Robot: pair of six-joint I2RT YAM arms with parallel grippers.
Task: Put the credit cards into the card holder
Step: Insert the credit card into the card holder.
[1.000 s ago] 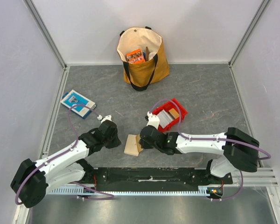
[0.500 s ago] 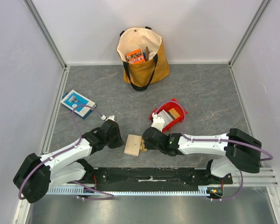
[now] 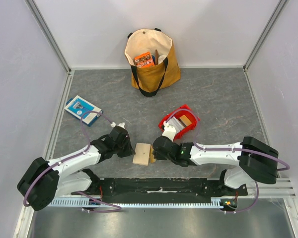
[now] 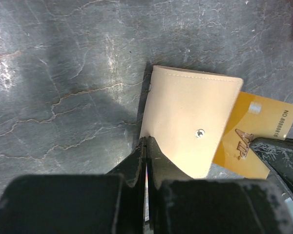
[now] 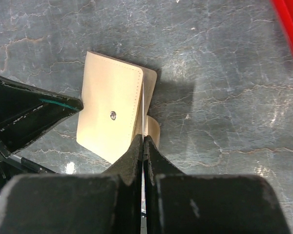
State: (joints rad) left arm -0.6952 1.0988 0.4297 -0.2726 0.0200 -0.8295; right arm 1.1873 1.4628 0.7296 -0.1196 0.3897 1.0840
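- Right claw [image 5: 143, 142], low centre of the right wrist view, has its two black fingers clamped on a thin gold-orange plastic credit card [image 4: 256, 139]. From this camera the card shows edge-on as a pale line running up from the tips.
- Left claw [image 4: 145, 146] has its fingers together, with the tips touching the lower left edge of the small beige leather-like card holder [image 4: 190, 122]. I cannot tell whether they pinch a layer of it or only press on it.
- That card holder lies folded with its snap stud up on the dark grey marbled desk [image 3: 213, 94], low centre of the top view, between the two claws.
- In the left wrist view the gold card sticks out past the holder's right edge, and part of it is covered by the flap. Whether it sits in a slot or only between the flaps is hidden.
- The card is likely to be light, stiff and slick, so a hold on the outer short edge leaves the leading edge free to enter. It may slip or bow if pushed hard.
- The holder looks soft and light and would probably slide on the desk, so it wants bracing at the edge opposite the card.
- Farther out, right of centre in the top view, the red plastic tray [image 5: 290, 29] holds a stack of pale grey cards [image 3: 177, 122] not yet loaded.
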